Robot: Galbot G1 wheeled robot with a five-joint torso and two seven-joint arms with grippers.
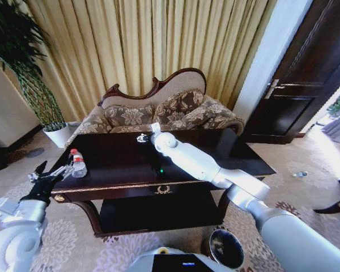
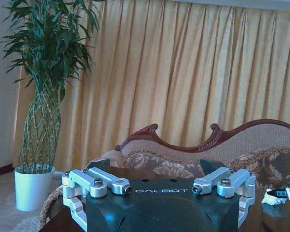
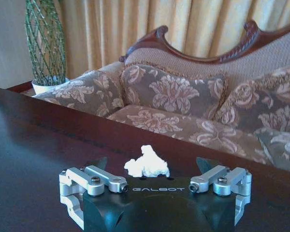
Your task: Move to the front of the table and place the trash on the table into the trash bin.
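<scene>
The dark glossy table [image 1: 119,170] stands in front of me. A clear bottle with a red cap [image 1: 77,164] stands at its left edge. My left gripper [image 1: 50,171] is open just left of the bottle, and its fingers [image 2: 99,165] are spread with nothing between them. My right arm reaches across to the table's far edge. There my right gripper [image 1: 146,136] is open above the table, and a white paper wad [image 3: 146,166] lies just ahead of and below the spread fingers [image 3: 102,163] on the tabletop [image 3: 34,154]. The trash bin [image 1: 226,247] stands on the floor below the table's front right.
A floral sofa [image 1: 158,110] stands right behind the table. A potted plant [image 1: 42,102] is at the back left, and a dark door [image 1: 297,79] at the right. Curtains hang along the back wall. Patterned carpet lies around the table.
</scene>
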